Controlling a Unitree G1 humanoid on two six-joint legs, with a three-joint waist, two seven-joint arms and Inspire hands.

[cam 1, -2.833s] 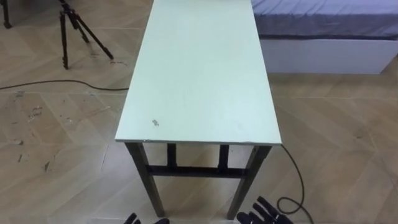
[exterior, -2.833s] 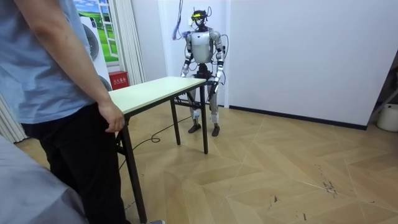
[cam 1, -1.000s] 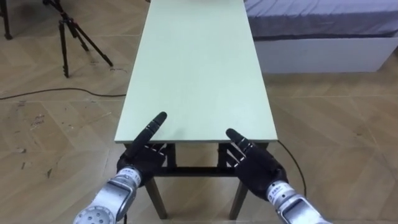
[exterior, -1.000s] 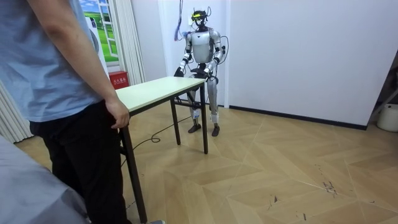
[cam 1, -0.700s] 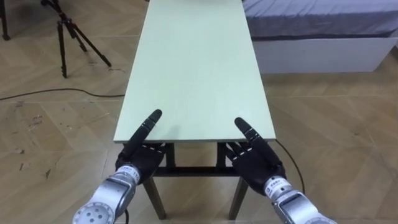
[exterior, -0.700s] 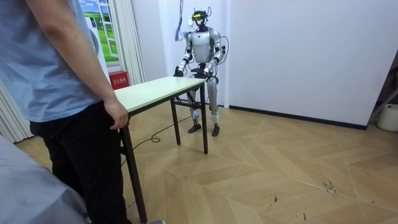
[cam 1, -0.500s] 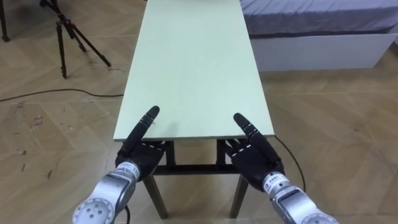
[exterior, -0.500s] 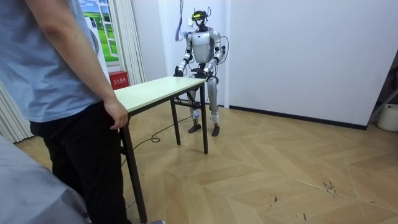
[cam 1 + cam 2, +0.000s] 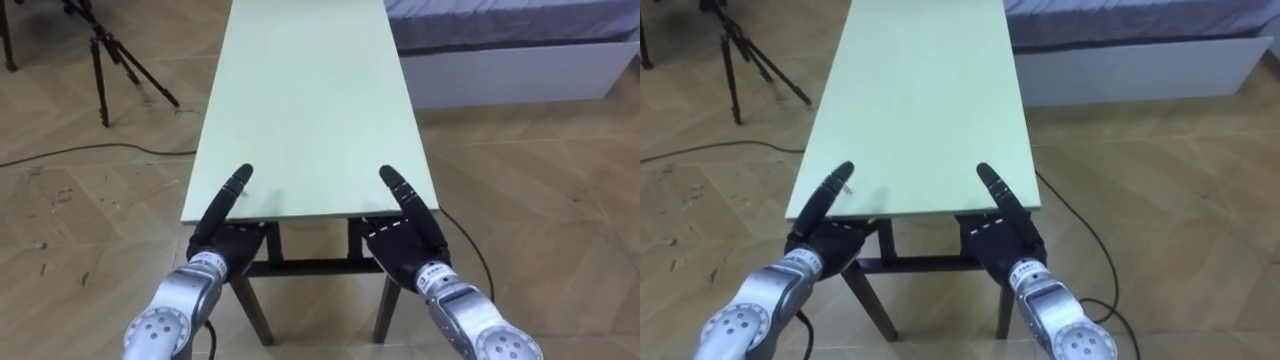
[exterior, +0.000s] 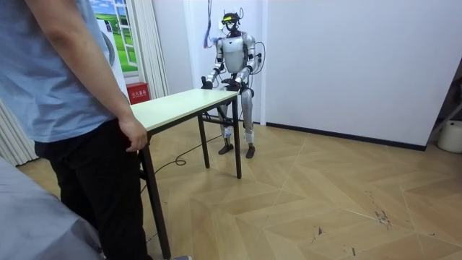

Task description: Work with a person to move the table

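Observation:
A long table with a pale green top (image 9: 310, 100) and dark legs stands lengthwise before me. I stand at its short near end. My left hand (image 9: 222, 238) is at the left part of that edge, its thumb raised above the top. My right hand (image 9: 405, 245) is at the right part, thumb likewise above the top. The other fingers of both hands reach under the edge, out of sight. In the room view a person stands at the table's (image 10: 184, 105) opposite end, one hand (image 10: 133, 136) at its corner.
A camera tripod (image 9: 110, 50) stands on the wood floor to the left of the table. A bed (image 9: 520, 40) runs along the far right. Dark cables (image 9: 90, 152) cross the floor on both sides. A white wall is behind me.
My hands have risen from below the picture to the table's near edge, and the thumbs are raised above the top. The person's hand stays at the far corner.

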